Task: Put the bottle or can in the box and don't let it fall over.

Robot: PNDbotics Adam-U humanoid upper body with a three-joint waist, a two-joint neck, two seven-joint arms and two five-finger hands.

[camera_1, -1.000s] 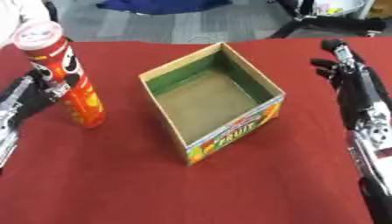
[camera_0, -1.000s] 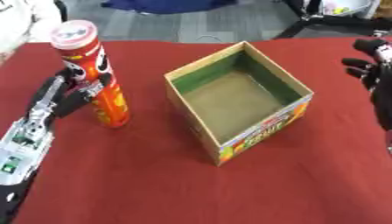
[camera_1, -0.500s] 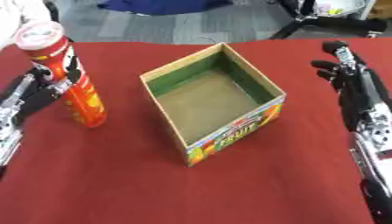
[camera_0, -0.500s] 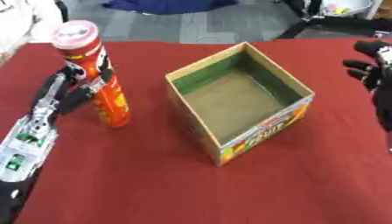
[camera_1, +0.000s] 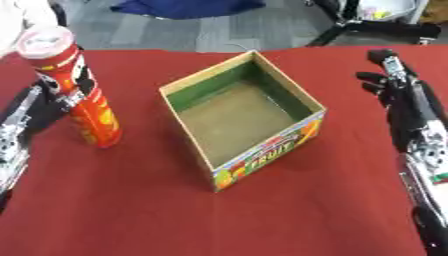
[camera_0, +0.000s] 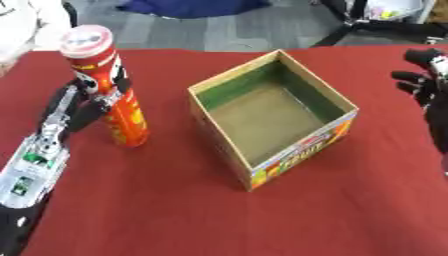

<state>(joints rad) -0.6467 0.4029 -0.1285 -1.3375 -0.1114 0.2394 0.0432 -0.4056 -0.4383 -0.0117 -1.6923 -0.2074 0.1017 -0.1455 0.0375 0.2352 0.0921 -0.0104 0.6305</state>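
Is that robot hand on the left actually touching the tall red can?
Touching. In the left eye view the left hand has its fingers curled against the chip can, with no gap visible.

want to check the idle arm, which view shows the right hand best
The right eye view: the right hand shows whole, fingers straight, with the forearm running down beside the box. The left eye view catches only its fingers at the right edge, with most of the arm out of view.

One tall can (camera_0: 107, 90), one seemingly empty cardboard box (camera_0: 325, 140), two hands.
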